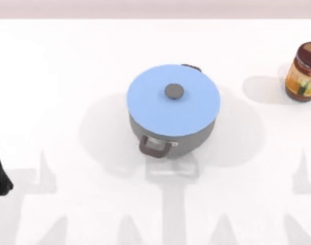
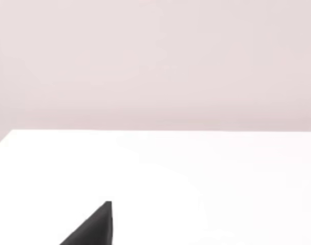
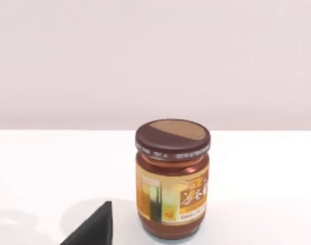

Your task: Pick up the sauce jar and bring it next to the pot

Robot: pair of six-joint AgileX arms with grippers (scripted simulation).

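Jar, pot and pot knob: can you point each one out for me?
jar (image 3: 173,196), right wrist view, on its yellow-orange label.
pot (image 1: 188,142), top view, on the grey wall below the lid.
knob (image 1: 174,91), top view, on the dark round top at the lid's middle.

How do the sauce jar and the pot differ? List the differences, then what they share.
Size: the sauce jar is far smaller than the pot.
Lid: the jar has a dark brown cap; the pot has a flat light-blue lid with a dark knob.
Place: the jar stands at the table's right edge; the pot sits near the middle, well apart from it.
Handles: the pot has dark side handles; the jar has none.
Shared: both stand upright, lidded, untouched by either arm.
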